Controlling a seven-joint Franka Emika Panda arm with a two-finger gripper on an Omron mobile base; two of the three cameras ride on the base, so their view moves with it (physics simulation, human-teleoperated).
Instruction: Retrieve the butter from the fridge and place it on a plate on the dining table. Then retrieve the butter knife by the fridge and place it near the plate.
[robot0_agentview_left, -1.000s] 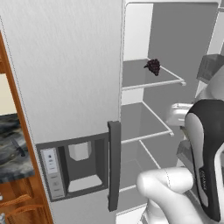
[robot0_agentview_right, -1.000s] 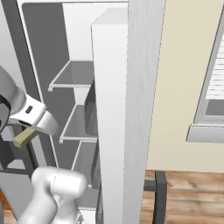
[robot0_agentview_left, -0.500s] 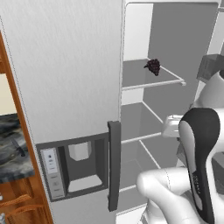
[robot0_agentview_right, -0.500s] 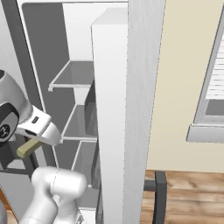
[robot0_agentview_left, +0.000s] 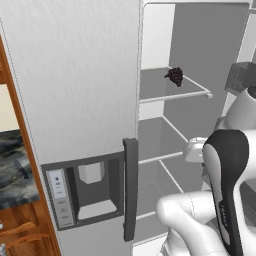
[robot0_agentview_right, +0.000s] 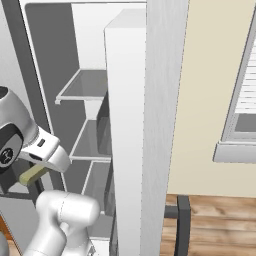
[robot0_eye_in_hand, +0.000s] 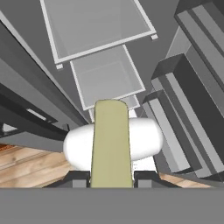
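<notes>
My gripper (robot0_eye_in_hand: 111, 178) is shut on the butter (robot0_eye_in_hand: 111, 140), a pale olive stick that juts out past the fingertips. In the right base view the butter (robot0_agentview_right: 32, 174) hangs under the hand in front of the open fridge (robot0_agentview_right: 85, 100). In the left base view, the fridge's left door (robot0_agentview_left: 75, 100) with its dispenser panel is closed, and the right compartment stands open with a small dark cluster on its upper shelf. A thin dark thing (robot0_agentview_left: 20, 169) lies on the marbled counter left of the fridge; I cannot tell if it is the butter knife. The plate and dining table are out of view.
A small dark cluster (robot0_agentview_left: 175, 75) sits on the upper fridge shelf. The open fridge door (robot0_agentview_right: 125, 130) stands edge-on right of my arm, with door bins (robot0_eye_in_hand: 192, 100) close by. Beyond it are a beige wall, a window (robot0_agentview_right: 245, 115) and wooden floor (robot0_agentview_right: 215, 225).
The hand with the butter has dropped lower and back out of the fridge compartment. The arm's upper link has swung left a little. The grip has stayed shut.
</notes>
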